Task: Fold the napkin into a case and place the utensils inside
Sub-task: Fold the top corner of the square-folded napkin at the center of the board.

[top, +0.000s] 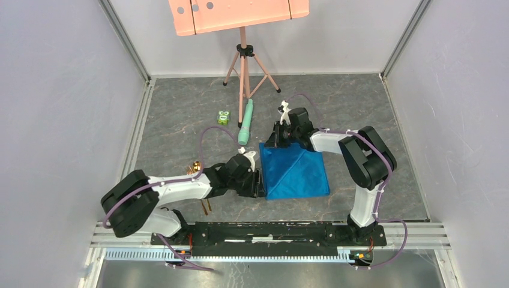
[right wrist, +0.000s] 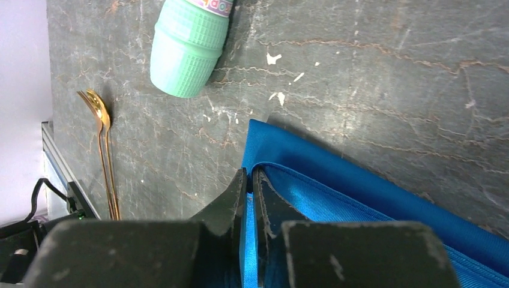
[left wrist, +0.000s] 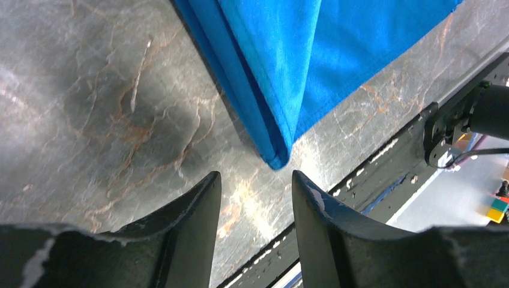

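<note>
Left hand (left wrist: 255, 180) parted and empty, right hand (right wrist: 249, 175) narrow on napkin (top: 297, 171) fold, utensils (right wrist: 98, 108) partly behind left arm (top: 180, 187).

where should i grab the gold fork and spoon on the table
Probably across the slender handles, coming straight down from above. The gold metal fork and spoon lie flat on the grey marbled table, side by side and parallel, left of the bright blue cloth napkin, so one pinch across the pair could take both; the wider heads would sit less evenly.
</note>
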You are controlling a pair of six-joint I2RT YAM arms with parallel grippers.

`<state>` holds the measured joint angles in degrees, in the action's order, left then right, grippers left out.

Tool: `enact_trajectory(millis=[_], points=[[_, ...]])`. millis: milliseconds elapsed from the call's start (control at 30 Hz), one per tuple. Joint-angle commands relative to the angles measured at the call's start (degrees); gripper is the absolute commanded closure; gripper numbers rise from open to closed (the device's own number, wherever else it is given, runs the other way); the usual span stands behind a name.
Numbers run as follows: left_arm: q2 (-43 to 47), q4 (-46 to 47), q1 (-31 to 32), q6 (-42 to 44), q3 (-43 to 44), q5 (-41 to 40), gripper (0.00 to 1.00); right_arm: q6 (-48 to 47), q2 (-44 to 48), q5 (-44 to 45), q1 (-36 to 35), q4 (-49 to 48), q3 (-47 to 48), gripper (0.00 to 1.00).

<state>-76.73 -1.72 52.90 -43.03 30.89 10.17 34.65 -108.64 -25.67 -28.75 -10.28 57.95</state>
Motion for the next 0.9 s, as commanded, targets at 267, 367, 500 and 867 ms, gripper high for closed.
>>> enact_trajectory(millis=[267, 367, 500, 867], points=[[-8.3, 3.9, -0.1, -2.3, 4.1, -0.8, 0.45, -1.0, -1.1, -1.9, -1.4, -3.4, 2.2, 0.89], [-8.9, 3.2, 0.0, -2.1, 4.4, -1.4, 0.44, -1.0, -1.8, -2.1, -1.5, -3.6, 2.6, 0.88], [-10.8, 2.3, 0.0, -2.6, 4.4, -2.6, 0.51, -1.2, -1.9, -2.4, -1.6, -3.5, 2.9, 0.86], [-5.8, 2.1, 0.1, -1.1, 2.2, -2.7, 0.51, -8.6, 0.1, -2.0, -1.5, 7.8, 9.9, 0.56]])
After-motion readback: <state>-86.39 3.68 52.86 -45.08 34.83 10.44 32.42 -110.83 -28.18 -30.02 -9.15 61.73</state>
